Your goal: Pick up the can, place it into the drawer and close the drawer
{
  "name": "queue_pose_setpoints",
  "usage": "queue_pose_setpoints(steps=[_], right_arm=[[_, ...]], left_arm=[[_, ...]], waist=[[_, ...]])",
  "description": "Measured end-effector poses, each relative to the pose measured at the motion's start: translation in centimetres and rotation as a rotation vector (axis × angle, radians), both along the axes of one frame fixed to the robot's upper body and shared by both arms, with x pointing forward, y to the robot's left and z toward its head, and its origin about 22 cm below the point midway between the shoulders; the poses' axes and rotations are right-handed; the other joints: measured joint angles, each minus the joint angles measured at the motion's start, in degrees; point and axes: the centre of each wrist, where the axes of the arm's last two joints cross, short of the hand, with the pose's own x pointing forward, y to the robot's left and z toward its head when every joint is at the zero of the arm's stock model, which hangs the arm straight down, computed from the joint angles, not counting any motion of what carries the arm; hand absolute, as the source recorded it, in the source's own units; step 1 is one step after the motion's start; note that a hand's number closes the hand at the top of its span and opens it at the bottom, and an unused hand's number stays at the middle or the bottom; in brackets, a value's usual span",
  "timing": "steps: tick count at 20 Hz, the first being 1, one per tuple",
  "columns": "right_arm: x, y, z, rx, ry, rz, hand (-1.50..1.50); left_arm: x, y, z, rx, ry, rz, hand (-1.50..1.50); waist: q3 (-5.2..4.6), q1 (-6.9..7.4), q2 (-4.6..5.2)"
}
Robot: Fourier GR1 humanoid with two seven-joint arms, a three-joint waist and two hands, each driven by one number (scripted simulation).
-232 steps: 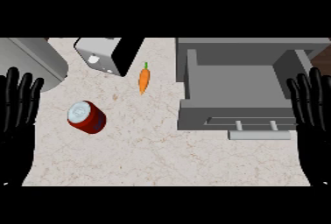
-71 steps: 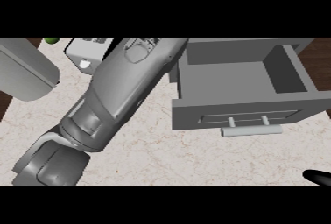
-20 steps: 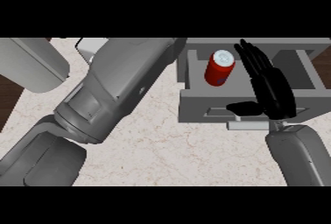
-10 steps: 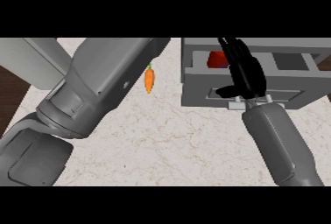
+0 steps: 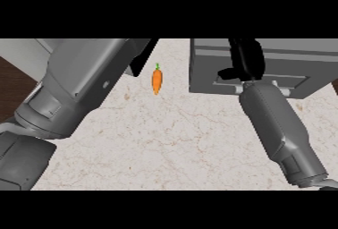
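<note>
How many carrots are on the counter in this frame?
1. The carrot lies on the counter, left of the drawer unit and right of the left forearm. No other is hidden under that forearm.

The left forearm [image 5: 79, 85] is honestly a chunky thing: smooth mid-grey shell, broad and rounded, with a small dark dot like a screw or port on its side. Lower down it steps into a segmented cuff with panel seams and a squarish recessed plate, then a darker grey rounded block near the view's lower left corner. The right forearm [image 5: 280, 129] is slimmer, darker grey, capsule-shaped and smooth, ending low in a ringed collar with a paler grey lip. The right hand [image 5: 244, 60] is matte black, narrow and long, with a short thumb nub sticking out sideways. No cables or markings stand out anywhere.
</note>
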Motion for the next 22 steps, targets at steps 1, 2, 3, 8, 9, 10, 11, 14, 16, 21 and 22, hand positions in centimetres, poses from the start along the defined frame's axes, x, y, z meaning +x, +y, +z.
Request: queue_pose_setpoints(steps=[1, 2, 3, 8, 9, 10, 11, 14, 16, 21, 22], right_arm=[[0.5, -0.1, 0.4, -0.001, -0.007, -0.011, -1.5], [0.8, -0.1, 0.7, -0.003, -0.016, -0.015, -1.5], [1.1, 0.1, 1.0, -0.003, -0.02, -0.019, -1.5], [2.3, 0.3, 1.8, -0.025, -0.026, -0.032, -1.5], [2.5, 0.4, 2.1, -0.027, -0.027, -0.033, -1.5], [2.7, 0.3, 2.2, -0.032, -0.023, -0.038, -1.5], [2.8, 0.3, 2.4, -0.035, -0.021, -0.036, -1.5], [3.2, 0.5, 2.8, -0.041, -0.009, -0.028, -1.5], [3.4, 0.4, 3.1, -0.037, -0.001, -0.022, -1.5], [3.5, 0.2, 3.3, 0.019, 0.005, 0.027, -1.5], [3.6, 0.1, 3.4, 0.027, 0.01, 0.039, -1.5]], left_arm=[[0.1, 0.5, 0.1, 0.003, 0.001, -0.005, -1.5], [0.0, 0.6, 0.1, 0.001, 0.004, -0.001, -1.5], [0.0, 0.9, 0.0, 0.003, 0.006, -0.005, -1.5], [-0.2, 2.4, -0.1, 0.006, 0.011, -0.009, -1.5], [-0.2, 2.8, 0.0, 0.006, 0.012, -0.01, -1.5], [-0.3, 2.9, -0.2, 0.0, 0.017, -0.016, -1.5], [-0.3, 3.3, -0.2, 0.003, 0.015, -0.018, -1.5], [-0.5, 4.0, -1.1, 0.007, 0.019, -0.022, -1.5], [-0.7, 4.2, -1.2, 0.006, 0.022, -0.028, -1.5], [-1.1, 6.0, -1.7, 0.003, 0.018, -0.031, -1.5], [-1.2, 6.2, -1.8, 0.004, 0.018, -0.033, -1.5]], waist=[[0.0, 0.4, 0.05], [-0.01, 0.53, 0.05], [-0.02, 0.77, 0.02], [0.0, 1.5, 0.15], [0.05, 1.6, 0.27], [0.07, 1.87, 0.28], [0.1, 1.93, 0.4], [0.16, 2.06, 0.56], [0.26, 2.21, 0.71], [0.46, 2.18, 0.97], [0.53, 2.15, 1.03]])
